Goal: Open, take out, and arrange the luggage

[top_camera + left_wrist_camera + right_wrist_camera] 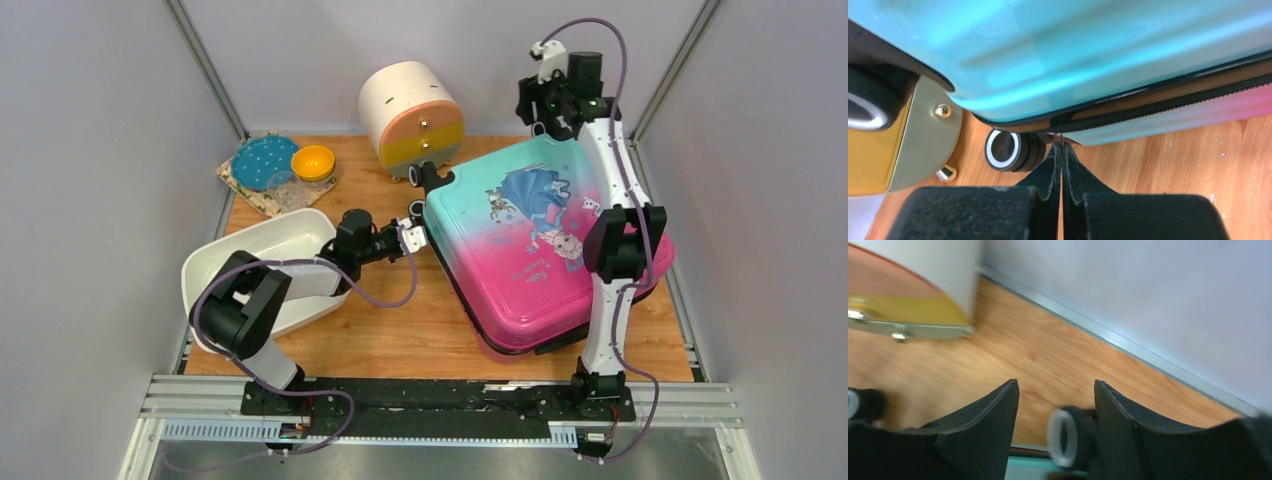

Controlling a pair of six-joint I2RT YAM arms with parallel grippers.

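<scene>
Bench (pixel 400 340) to zip tab: the luggage (pixel 500 275) lies flat, print up, across the 3 o'clock side in the overhead view. Its lid is down and nothing has been taken out. A white basin (pixel 260 245) sits at 9 o'clock and a round drawer cabinet (pixel 410 110) at 12.

The left fingers (pixel 1050 165) are pinched tight at the case's 9 o'clock edge, beside a wheel (pixel 1005 150). They meet right at the zip (pixel 1168 106), and a thin sliver between their tips is seemingly the zip tab (pixel 1060 136).

The right fingers (pixel 993 415) are spread and hold nothing, hovering over the 12 o'clock corner.

The task looks barely begun: opening is under way at best, with unzipping, lifting the lid, unpacking and arranging all still to do.
</scene>
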